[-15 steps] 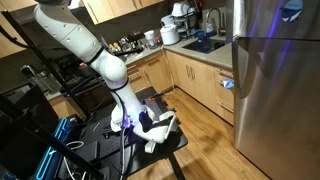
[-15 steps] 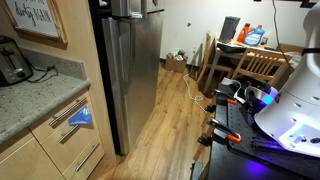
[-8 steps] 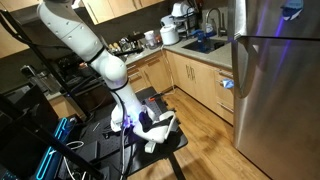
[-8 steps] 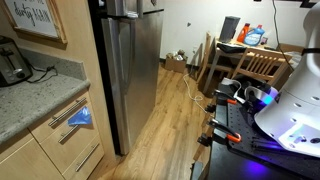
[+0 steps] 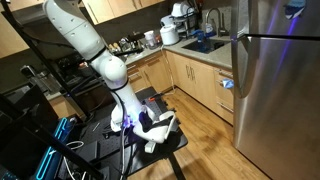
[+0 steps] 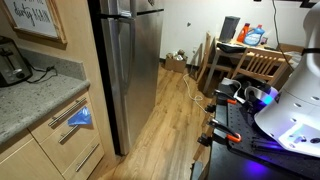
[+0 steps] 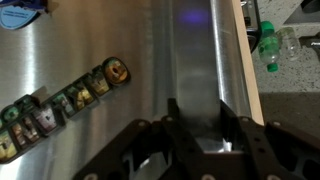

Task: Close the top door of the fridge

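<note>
I am watching the gripper (image 7: 200,140) facing the brushed steel of the fridge (image 5: 275,100), its two dark fingers (image 7: 172,122) showing at the bottom of the wrist view, partly closed with the fridge door's handle between them, likely in their grasp. The top door (image 5: 270,18) is sitting at the upper right of an exterior view, above the seam over the taller lower door (image 5: 280,110); in the wrist view a blue oval sticker (image 7: 22,14) is showing at the top left corner, and a row of small magnets (image 7: 60,105) is running diagonally across the steel. I cannot count the magnets exactly. One white robot arm (image 5: 85,45) is rising from its base in an exterior view. At the far end of the counter (image 5: 195,48), a sink (image 5: 205,43) is set near the counter's edge beside the fridge; whether it is holding anything I cannot tell. One toaster (image 6: 10,62) is standing on the grey counter top (image 6: 30,100) at its back edge. A blue cloth (image 6: 80,117) is hanging on the cabinet front (image 6: 70,140) below.
</note>
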You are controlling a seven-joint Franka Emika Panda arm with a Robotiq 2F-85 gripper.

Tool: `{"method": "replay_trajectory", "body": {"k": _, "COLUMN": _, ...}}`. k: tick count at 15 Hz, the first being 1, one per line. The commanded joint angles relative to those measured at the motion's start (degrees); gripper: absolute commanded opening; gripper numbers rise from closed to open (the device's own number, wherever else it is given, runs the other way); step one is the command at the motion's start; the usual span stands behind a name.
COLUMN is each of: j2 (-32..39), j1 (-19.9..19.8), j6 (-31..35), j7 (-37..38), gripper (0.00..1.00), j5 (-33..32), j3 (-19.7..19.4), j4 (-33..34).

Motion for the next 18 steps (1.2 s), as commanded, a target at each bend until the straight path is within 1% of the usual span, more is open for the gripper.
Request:
{"method": "replay_trajectory", "body": {"k": 1, "j2": 1.36, "j1": 1.16, "j6": 1.03, "j7": 4.19, "gripper": 0.16, "j5": -0.81, "j3": 2.87, "j4": 3.20}}
{"method": "replay_trajectory", "body": {"k": 7, "j2": 1.60, "j1": 1.25, "j6": 0.98, "j7": 7.73, "gripper": 0.16, "j5": -4.12, "j3": 3.30, "j4": 3.60}}
{"method": "replay_trajectory", "body": {"k": 8, "j2": 1.55, "j1": 1.18, "j6": 0.89, "j7": 8.21, "gripper": 0.20, "j5": -4.72, "j3": 3.32, "j4": 3.57}}
{"method": "replay_trajectory", "body": {"k": 9, "j2": 1.54, "j1": 1.17, "j6": 0.93, "j7": 8.85, "gripper": 0.66, "j5": -5.19, "j3": 3.27, "j4": 3.49}}
{"method": "replay_trajectory", "body": {"k": 10, "j2": 1.44, "j1": 1.15, "j6": 0.81, "j7": 9.13, "gripper": 0.66, "j5": -5.49, "j3": 3.21, "j4": 3.46}}
{"method": "replay_trajectory", "body": {"k": 11, "j2": 1.39, "j1": 1.16, "j6": 0.73, "j7": 9.56, "gripper": 0.69, "j5": -5.73, "j3": 3.33, "j4": 3.54}}
{"method": "replay_trajectory", "body": {"k": 13, "j2": 1.30, "j1": 1.20, "j6": 0.55, "j7": 9.92, "gripper": 0.83, "j5": -6.08, "j3": 3.50, "j4": 3.72}}
{"method": "replay_trajectory", "body": {"k": 15, "j2": 1.38, "j1": 1.20, "j6": 0.40, "j7": 10.31, "gripper": 0.99, "j5": -6.14, "j3": 3.73, "j4": 4.08}}
{"method": "replay_trajectory", "body": {"k": 18, "j2": 0.93, "j1": 0.97, "j6": -0.04, "j7": 10.08, "gripper": 1.00, "j5": -6.21, "j3": 4.16, "j4": 4.37}}
